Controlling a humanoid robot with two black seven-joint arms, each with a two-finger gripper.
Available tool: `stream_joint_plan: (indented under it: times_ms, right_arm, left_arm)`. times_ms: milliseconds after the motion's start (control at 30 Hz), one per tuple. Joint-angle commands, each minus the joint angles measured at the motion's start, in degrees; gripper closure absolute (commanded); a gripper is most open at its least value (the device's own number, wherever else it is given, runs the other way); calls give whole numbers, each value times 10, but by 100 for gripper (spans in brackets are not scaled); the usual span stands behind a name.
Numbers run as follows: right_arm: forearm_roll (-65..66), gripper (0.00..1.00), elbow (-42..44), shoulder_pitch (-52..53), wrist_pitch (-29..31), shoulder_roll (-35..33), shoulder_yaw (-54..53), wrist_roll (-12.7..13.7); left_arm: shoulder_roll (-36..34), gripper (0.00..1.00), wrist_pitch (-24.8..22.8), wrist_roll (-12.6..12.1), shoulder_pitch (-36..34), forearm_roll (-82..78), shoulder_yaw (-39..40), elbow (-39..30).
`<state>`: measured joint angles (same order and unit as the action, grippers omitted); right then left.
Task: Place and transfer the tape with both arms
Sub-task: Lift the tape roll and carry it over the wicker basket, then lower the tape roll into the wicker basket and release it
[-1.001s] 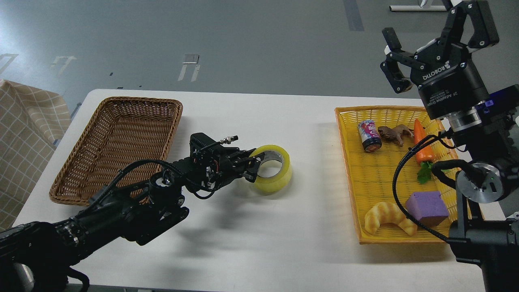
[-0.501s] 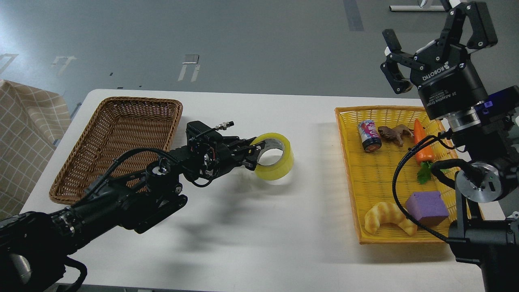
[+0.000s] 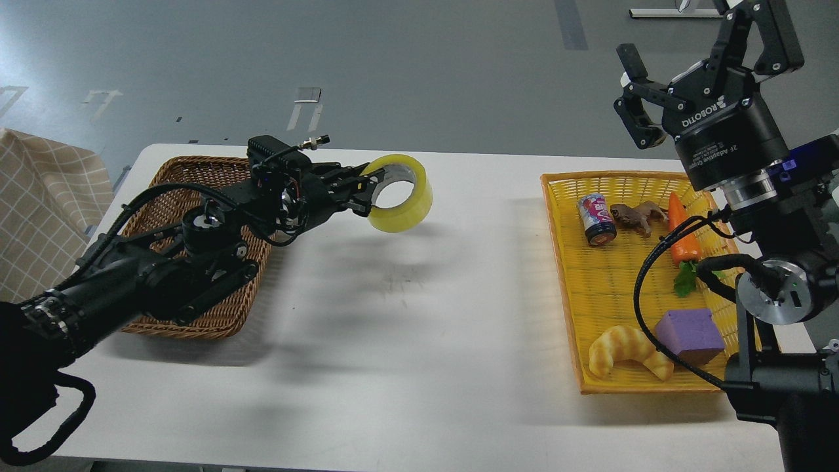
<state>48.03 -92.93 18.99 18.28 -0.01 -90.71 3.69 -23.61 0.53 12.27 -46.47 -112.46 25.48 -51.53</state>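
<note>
The yellow tape roll (image 3: 405, 198) hangs in the air above the white table (image 3: 406, 341), near its far middle. My left gripper (image 3: 371, 192) is shut on the roll's left wall, one finger inside the core and one outside. My left arm reaches over the brown wicker basket (image 3: 196, 177). My right gripper (image 3: 695, 46) is open and empty, raised high above the far end of the yellow tray (image 3: 590, 314), well apart from the tape.
The yellow tray at the right holds a small can (image 3: 596, 219), a brown toy animal (image 3: 639, 214), a toy carrot (image 3: 682, 239), a purple cube (image 3: 689, 334) and a croissant toy (image 3: 628, 351). A checked cloth (image 3: 39, 196) lies at the left edge.
My left gripper has lifted the tape off the table and carried it up and to the left, toward the far side. The right arm has barely moved.
</note>
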Motion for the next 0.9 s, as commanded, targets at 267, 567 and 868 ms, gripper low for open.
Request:
stream_joint_plan:
  times_ms: [267,567,868]
  right_arm:
    - [0,0,4,-6,0,0,-2,0]
    - [0,0,5,-8,0,0,-1,0]
    - [0,0,10,-11,1,0,-1,0]
  left_arm:
    - [-88,90,0,2,-25,40,0,7]
    - [-159,90,2,22,-5,41,-3,24]
    - [-218,90,14,56,55,78,-3,29]
